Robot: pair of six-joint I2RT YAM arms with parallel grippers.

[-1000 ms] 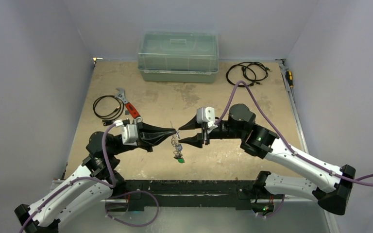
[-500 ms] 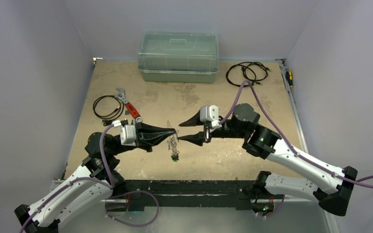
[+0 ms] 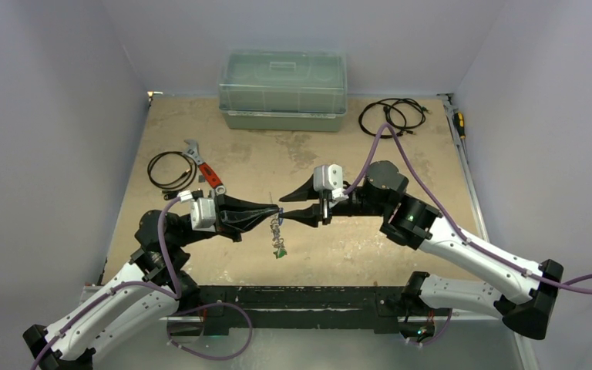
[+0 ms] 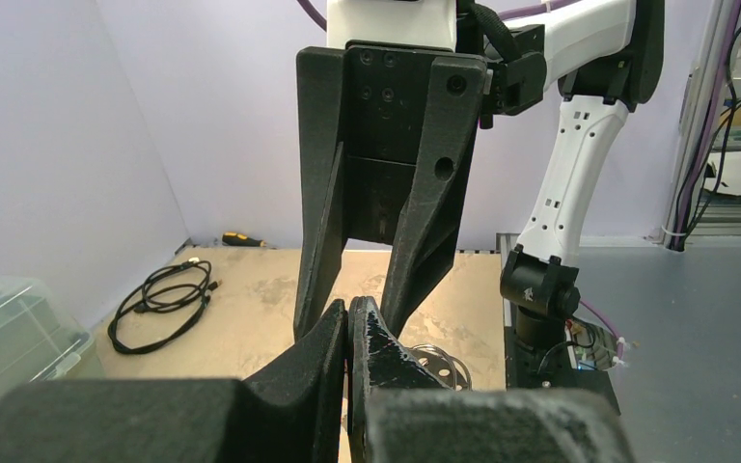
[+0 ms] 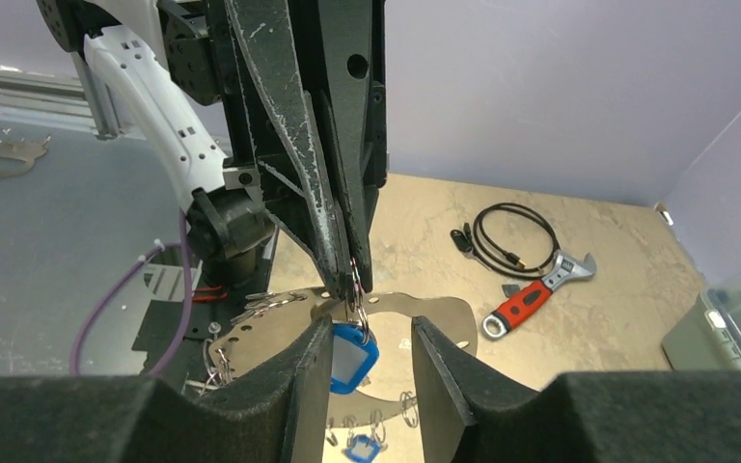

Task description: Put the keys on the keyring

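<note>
The keyring [image 3: 277, 224] hangs off the table, pinched at its top in the shut tips of the left gripper [image 3: 276, 208]. It is thin, and from above its loop is hard to trace. Directly under those tips dangles a bunch of keys [image 3: 280, 245], with a green tag [image 3: 280, 253] lowest. That suggests several keys are already threaded.

In the right wrist view a blue-tagged key [image 5: 352, 353] hangs just below the left gripper's tips on a small ring. I cannot tell whether that small ring is fully on the big loop or only hooked at its opening. A second blue tag [image 5: 360, 449] shows lower down, again under the left gripper. Whether it hangs with the bunch or lies on the table is unclear.

The right gripper [image 3: 284, 208] meets the left gripper nose to nose. Its jaws are spread, with one finger [image 5: 304, 381] on each side of the blue tag, and they hold nothing.

By my reading the task is well advanced, with the blue key either just on or being worked on.

Well beyond the left gripper, toward the far wall, stand a red-handled wrench [image 3: 203, 168] and a clear lidded box [image 3: 282, 89]. No loose key is visible on the table near them
</note>
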